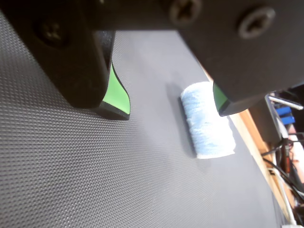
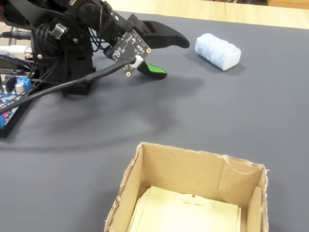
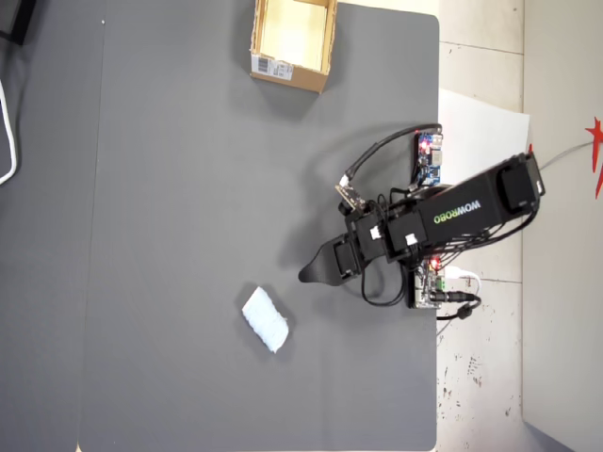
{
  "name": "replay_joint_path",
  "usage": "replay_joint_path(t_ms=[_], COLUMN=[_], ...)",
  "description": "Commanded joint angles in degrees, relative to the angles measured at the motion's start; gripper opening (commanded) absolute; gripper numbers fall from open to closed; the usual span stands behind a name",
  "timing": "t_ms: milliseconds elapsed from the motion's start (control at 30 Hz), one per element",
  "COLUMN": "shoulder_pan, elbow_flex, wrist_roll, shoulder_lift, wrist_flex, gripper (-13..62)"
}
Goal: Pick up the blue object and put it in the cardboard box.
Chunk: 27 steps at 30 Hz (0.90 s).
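- Blue object (image 3: 266, 319) lies on the dark mat (image 3: 188, 235), apart from the arm, untouched.
- Gripper (image 2: 171, 57) hovers near it, jaws spread, nothing between them.
- Cardboard box (image 3: 291, 42) stands well apart at the mat's far edge.

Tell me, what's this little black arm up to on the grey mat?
The arm's gripper is open and empty, low over the mat and pointed at the blue object, a small pale, soft-looking block. The two are still apart; nothing has been grabbed yet. In the wrist view the block lies beside one jaw rather than squarely between both. The cardboard box stands open at the far end of the mat in the overhead view, holding only its pale lining.
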Motion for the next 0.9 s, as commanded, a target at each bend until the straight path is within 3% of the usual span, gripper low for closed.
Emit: replay_joint_path(t_ms=[0,867], shoulder_pan=[-1.49,-2.02], elbow_flex=[1.41,-21.18], wrist_roll=[0.26,0.7], shoulder_lift=[4.92,-0.26], wrist_flex=[6.33,29.27], gripper=[33.0,32.9])
